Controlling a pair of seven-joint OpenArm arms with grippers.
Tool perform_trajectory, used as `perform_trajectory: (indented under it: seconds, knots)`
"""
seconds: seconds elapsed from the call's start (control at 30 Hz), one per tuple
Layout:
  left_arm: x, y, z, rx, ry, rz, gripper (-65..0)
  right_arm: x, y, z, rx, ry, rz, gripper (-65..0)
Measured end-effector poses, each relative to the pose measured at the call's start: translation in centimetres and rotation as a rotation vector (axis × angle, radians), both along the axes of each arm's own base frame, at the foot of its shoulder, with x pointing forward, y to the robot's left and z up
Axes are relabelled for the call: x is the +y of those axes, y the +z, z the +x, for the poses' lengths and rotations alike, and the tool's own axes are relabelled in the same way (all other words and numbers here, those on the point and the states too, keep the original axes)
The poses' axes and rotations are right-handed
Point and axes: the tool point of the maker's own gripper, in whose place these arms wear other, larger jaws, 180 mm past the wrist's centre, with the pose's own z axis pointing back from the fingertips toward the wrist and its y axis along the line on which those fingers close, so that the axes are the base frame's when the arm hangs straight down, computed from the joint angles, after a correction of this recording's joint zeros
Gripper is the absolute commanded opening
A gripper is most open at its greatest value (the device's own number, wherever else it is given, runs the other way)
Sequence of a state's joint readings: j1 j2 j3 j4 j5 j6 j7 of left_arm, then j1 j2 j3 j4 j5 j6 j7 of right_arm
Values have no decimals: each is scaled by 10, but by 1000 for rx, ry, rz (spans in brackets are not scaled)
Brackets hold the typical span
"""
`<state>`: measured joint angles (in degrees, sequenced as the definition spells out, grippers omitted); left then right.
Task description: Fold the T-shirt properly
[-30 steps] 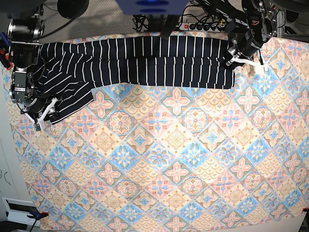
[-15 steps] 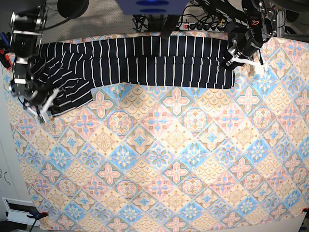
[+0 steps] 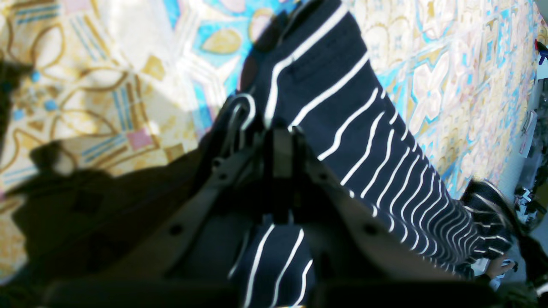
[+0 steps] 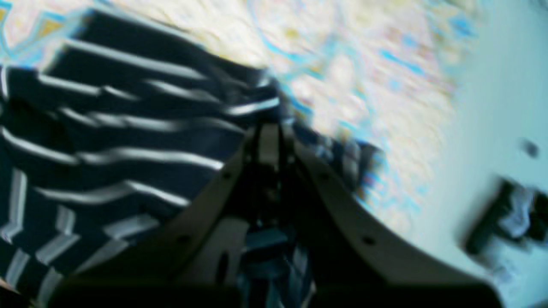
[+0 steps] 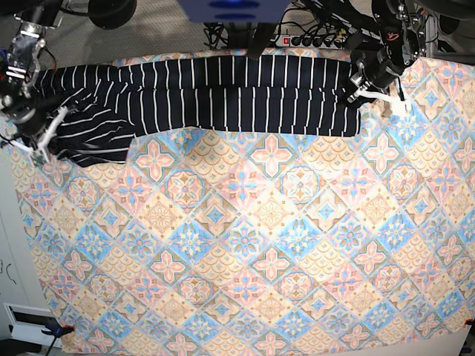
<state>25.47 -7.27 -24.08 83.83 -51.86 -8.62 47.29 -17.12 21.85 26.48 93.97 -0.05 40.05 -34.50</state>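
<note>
- Jaws of left gripper pressed together, pinching the T-shirt at its striped end, base-view right.
- Jaws of right gripper likewise clamped on T-shirt fabric, base-view left.
- T-shirt stretched as a long band along the far edge of the tabletop, lying on floral-tile tablecloth.

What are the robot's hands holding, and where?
Both hold the T-shirt: the left gripper pinches one end's edge, the right gripper pinches the other end.
</note>
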Motion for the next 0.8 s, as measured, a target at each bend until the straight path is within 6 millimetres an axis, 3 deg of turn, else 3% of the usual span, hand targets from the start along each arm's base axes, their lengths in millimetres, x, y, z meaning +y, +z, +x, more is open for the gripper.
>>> perform_trajectory:
  seconds: [0.1,0.23,0.33,0.67,0.8]
  knots:
    - [0,0,0,-1,0,1,-650,-3,15,-15,-25,-4,-29,-648]
    - [0,0,3,-3,-2,2,-650,-3,6,-52,52,-13,-52,-648]
    - [0,1,7,-10,-2,1,-650,-4,11,-68,60,-24,-66,-648]
    - [1,2,13,-16,-1,4,-650,3,23,-97,86,4,-102,-648]
    - [1,2,13,-17,0,5,-650,-9,24,-112,116,-23,-130,-648]
